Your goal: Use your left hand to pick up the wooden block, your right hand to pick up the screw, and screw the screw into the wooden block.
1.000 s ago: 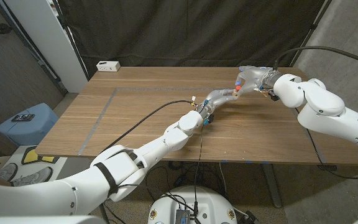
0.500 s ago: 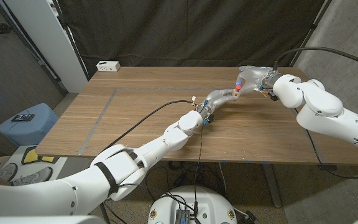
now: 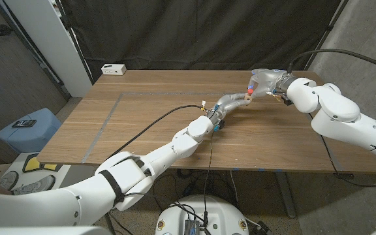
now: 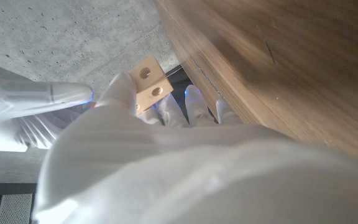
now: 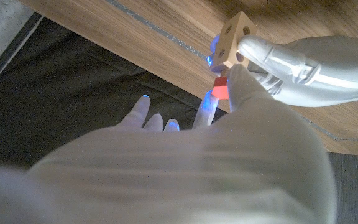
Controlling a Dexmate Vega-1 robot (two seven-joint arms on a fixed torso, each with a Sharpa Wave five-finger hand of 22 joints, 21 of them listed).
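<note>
My left hand (image 3: 229, 102) reaches over the table's right half and holds a small pale wooden block (image 4: 149, 84) at its fingertips. Two round holes show on one face of the block. In the right wrist view the block (image 5: 235, 34) stands off the table, gripped by the left hand (image 5: 309, 65). The screw (image 5: 221, 87) has a red head and sits on top of the block, between my right hand's open fingers. In the head view the right hand (image 3: 264, 81) meets the left hand's fingertips, with the red screw (image 3: 249, 88) between them. The screw's shaft is hidden.
A white box (image 3: 113, 68) lies at the table's back left corner. A grey tape line (image 3: 108, 116) runs across the wooden table (image 3: 155, 137) on the left. A black cable (image 3: 165, 115) trails along my left arm. A blue bin (image 3: 28, 130) stands on the floor at left.
</note>
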